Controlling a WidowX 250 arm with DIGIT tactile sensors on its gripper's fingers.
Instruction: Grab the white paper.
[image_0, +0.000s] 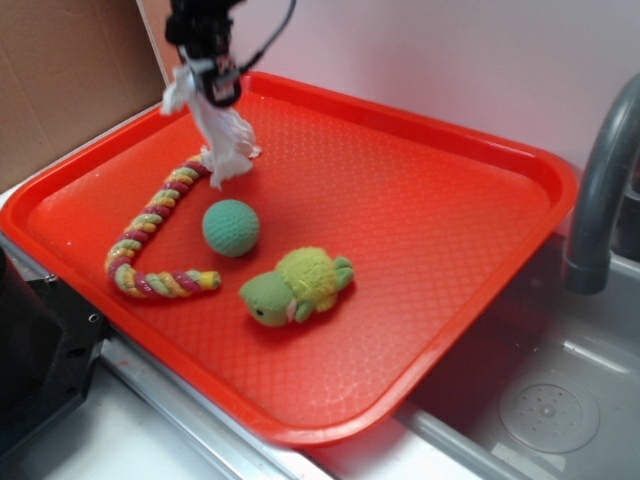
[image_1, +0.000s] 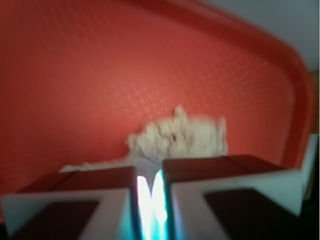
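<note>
The white paper (image_0: 222, 135) hangs crumpled from my gripper (image_0: 215, 82) above the far left part of the red tray (image_0: 420, 200). Its lower end dangles just over the top end of the rope toy. In the wrist view the gripper (image_1: 150, 200) is shut on the paper: the jaws stand almost together with a bright strip of paper between them, and the paper's crumpled bulk (image_1: 180, 137) spreads out beyond the fingertips, above the tray floor (image_1: 100, 75).
On the tray lie a multicoloured rope toy (image_0: 150, 240), a green ball (image_0: 231, 227) and a green plush turtle (image_0: 295, 285). A grey faucet (image_0: 600, 190) and steel sink (image_0: 540, 400) are to the right. A brown cardboard wall (image_0: 70, 70) stands at the back left.
</note>
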